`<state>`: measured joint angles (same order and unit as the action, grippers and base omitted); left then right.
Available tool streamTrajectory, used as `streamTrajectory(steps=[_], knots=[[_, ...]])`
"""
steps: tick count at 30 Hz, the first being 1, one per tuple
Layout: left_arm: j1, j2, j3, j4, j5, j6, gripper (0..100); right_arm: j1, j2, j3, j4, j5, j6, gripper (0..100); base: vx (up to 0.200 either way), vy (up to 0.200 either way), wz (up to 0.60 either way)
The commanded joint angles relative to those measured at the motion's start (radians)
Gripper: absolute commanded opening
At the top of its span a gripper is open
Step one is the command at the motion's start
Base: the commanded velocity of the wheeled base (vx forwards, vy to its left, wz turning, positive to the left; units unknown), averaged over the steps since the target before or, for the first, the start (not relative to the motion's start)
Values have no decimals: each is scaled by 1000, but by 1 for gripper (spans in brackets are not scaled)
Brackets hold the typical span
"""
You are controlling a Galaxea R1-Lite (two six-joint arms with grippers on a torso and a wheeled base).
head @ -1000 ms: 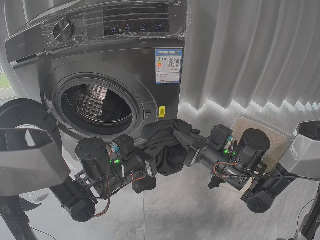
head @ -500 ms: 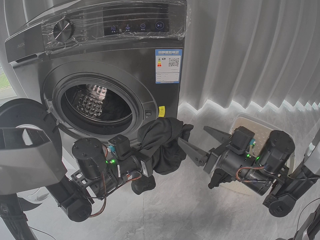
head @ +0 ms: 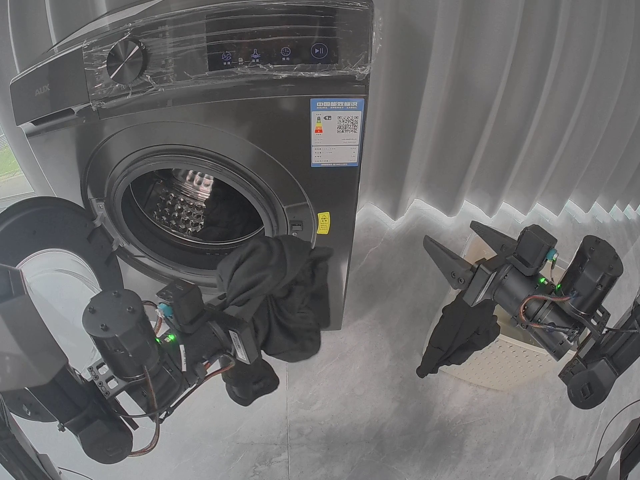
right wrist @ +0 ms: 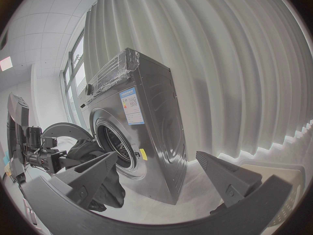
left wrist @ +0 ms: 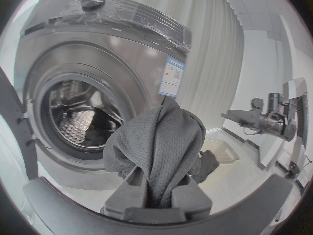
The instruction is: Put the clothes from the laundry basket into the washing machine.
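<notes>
The left gripper's (left wrist: 158,193) two fingers pinch one dark cloth (left wrist: 159,137). It bunches over them and hangs down, just in front of the washing machine's (head: 200,101) open round door hole. The right gripper's (head: 450,233) two fingers are spread wide. Below them, a second dark cloth (head: 460,335) hangs over the edge of the one laundry basket (head: 507,361). A third dark cloth (left wrist: 94,136) lies inside the machine.

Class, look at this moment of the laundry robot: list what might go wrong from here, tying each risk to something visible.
1. The black garment hangs loosely below the left end effector, so trailing cloth may snag on the drum opening or stay outside.
2. Another dark garment is draped over the laundry basket's rim and may slide onto the floor.
3. The open door sits close to the left arm; a swing might hit it.
</notes>
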<state>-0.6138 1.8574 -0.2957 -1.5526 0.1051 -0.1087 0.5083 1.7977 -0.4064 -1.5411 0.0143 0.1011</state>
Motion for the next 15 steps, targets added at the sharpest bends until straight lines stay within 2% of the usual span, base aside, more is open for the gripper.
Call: streamTrajectory(steps=[1,5,10,15], knots=[[19,-32,15,2,73,12,0,-27,-4,3,-5,3,0,100,0,0,0],[86,26,21,0,87,35,0,-44,-4,6,-5,3,0,100,0,0,0],[103,49,6,0,85,26,0,-42,-3,4,-5,3,0,100,0,0,0],[97,63,10,0,84,24,0,-34,-3,4,-5,1,0,100,0,200,0]])
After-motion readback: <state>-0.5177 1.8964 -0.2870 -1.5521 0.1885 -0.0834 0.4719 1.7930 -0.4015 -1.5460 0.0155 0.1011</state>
